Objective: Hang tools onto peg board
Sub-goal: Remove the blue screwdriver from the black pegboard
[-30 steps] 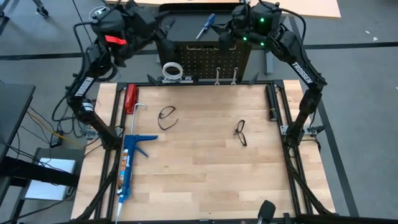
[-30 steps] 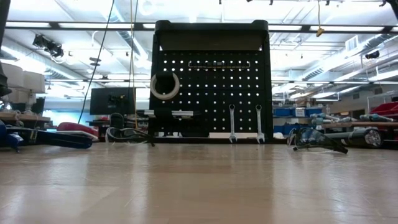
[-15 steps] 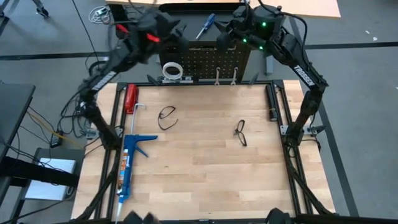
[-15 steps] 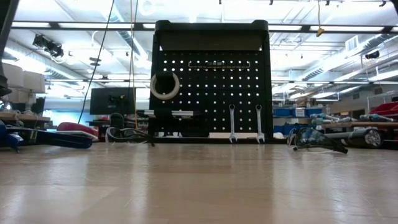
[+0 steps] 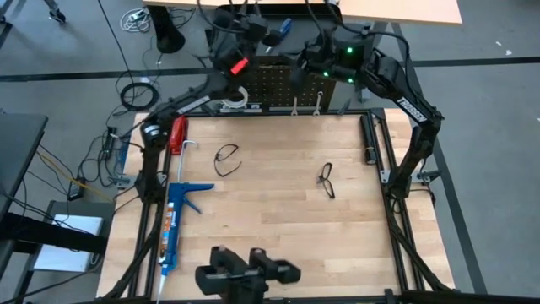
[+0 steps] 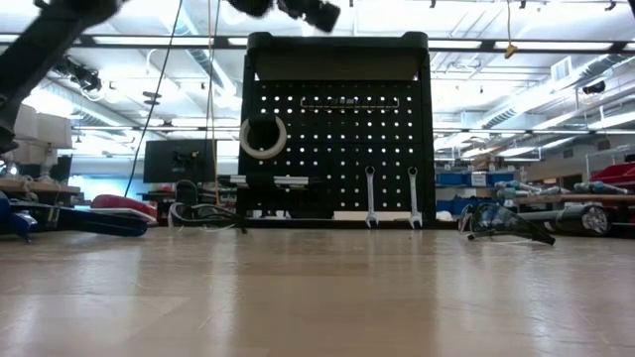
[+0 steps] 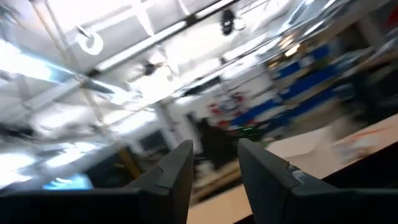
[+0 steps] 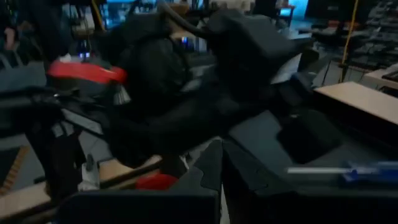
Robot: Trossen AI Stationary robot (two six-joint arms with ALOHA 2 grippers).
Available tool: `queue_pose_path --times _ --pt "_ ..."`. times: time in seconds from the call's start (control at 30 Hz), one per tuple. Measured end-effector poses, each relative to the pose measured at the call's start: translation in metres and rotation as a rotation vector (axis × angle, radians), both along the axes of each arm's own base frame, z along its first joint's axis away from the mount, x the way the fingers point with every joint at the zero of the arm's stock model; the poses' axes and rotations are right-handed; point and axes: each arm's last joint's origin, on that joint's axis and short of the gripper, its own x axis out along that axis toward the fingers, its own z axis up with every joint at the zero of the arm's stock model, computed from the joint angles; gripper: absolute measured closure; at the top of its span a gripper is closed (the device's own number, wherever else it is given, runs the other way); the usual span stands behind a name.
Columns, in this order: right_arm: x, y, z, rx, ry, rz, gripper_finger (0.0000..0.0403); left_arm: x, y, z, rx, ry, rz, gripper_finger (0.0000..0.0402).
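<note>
Screwdriver: blue-handled, beyond the peg board, between both grippers.
Left gripper: just left of it, fingers spread, empty.
Right gripper: right of it, fingers pressed together.

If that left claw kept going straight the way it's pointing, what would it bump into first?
Probably nothing nearby: the left gripper, fingers apart and empty, points over the peg board into the room beyond. Depth is unclear.

The peg board stands at the back of the surface. The tape roll and two wrenches hang on it. Two glasses lie in front.
</note>
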Motion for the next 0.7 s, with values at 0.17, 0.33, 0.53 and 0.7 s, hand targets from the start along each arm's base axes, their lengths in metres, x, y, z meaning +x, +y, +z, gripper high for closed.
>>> queue_pose_path --times 0.17,0.33,0.53,0.7 --pt "0.001 0.006 -0.005 0.018 0.050 0.018 0.0386 0.010 0.013 -0.016 0.012 0.071 0.133 0.0266" --pt "-0.004 0.008 -0.006 0.031 0.080 0.018 0.0389 0.001 0.021 -0.012 0.012 0.067 0.191 0.0269" --pt "-0.012 0.011 -0.002 0.039 0.075 0.027 0.0384 -0.011 0.040 -0.015 -0.017 0.152 0.275 0.0295" --pt "-0.023 0.016 0.006 0.028 0.045 0.031 0.0388 -0.008 0.050 -0.026 -0.072 0.310 0.260 0.0315"
